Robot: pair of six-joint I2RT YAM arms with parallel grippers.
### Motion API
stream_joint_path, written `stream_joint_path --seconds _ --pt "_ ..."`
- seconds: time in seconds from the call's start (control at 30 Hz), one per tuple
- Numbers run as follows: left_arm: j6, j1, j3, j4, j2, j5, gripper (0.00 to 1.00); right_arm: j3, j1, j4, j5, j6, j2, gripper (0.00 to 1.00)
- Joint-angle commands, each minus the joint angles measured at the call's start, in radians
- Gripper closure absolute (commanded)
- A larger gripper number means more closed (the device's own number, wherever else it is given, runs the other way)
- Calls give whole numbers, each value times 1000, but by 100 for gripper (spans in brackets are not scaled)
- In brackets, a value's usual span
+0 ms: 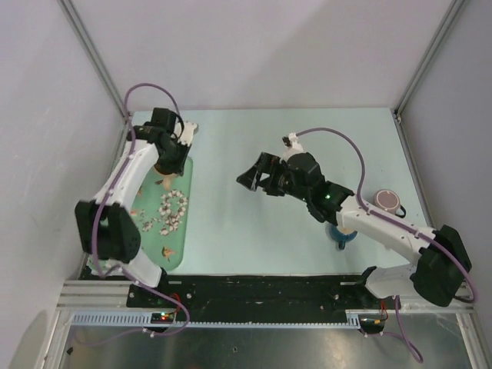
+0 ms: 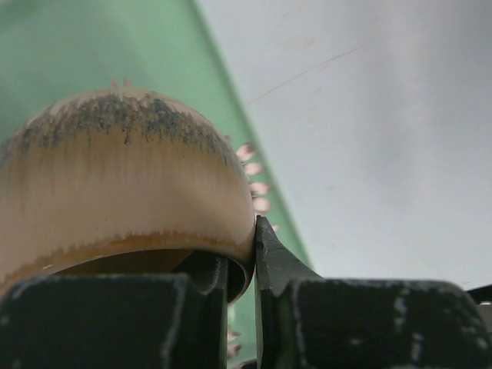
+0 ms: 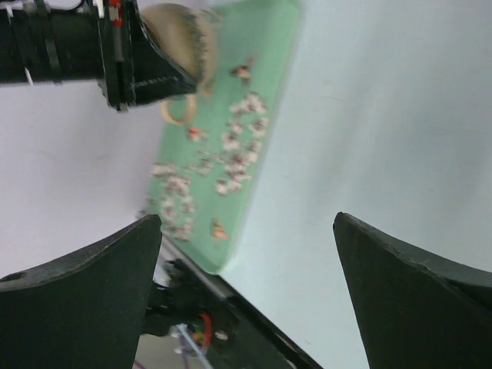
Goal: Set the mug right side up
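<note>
Over the green tray (image 1: 183,231), mug (image 2: 123,177) in left pincer (image 2: 242,265).

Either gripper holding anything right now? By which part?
Left gripper pinches the mug by its rim, one finger inside, one outside. Right gripper is open, holding nothing.

- The mug (image 2: 115,192) is showing a rounded, glossy beige body, with dark speckling spreading over its closed end and a browner band running along the rim.
- Its rim wall is sitting pinched in the left gripper (image 2: 254,257), with the mouth facing the wrist.
- It is hanging over the far end of the green mat (image 3: 269,92); whether it is touching the mat is unclear.
</note>
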Motion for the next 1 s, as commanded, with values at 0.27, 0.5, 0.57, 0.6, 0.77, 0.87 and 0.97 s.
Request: stream_joint_path --seconds 0.27,0.5,0.57,0.6,0.77,0.87,0.97 --pt "217 188 84 55 327 -107 100 23 -51 -623 380 -175 -194 1" --pt "204 216 107 54 414 -20 100 -30 -121 -905 596 -141 -263 5" --pt "201 224 115 54 428 -11 100 -65 -170 -922 597 -148 -293 9" --pt "200 228 118 54 432 -9 97 -82 -197 -925 588 -149 -308 10" --pt "207 235 118 54 413 1 62 -165 -303 -938 523 -126 -398 5" --pt "205 234 126 54 376 5 46 -202 -367 -934 494 -140 -445 3" --pt "206 234 139 54 323 16 38 -238 -425 -874 451 -225 -466 5"
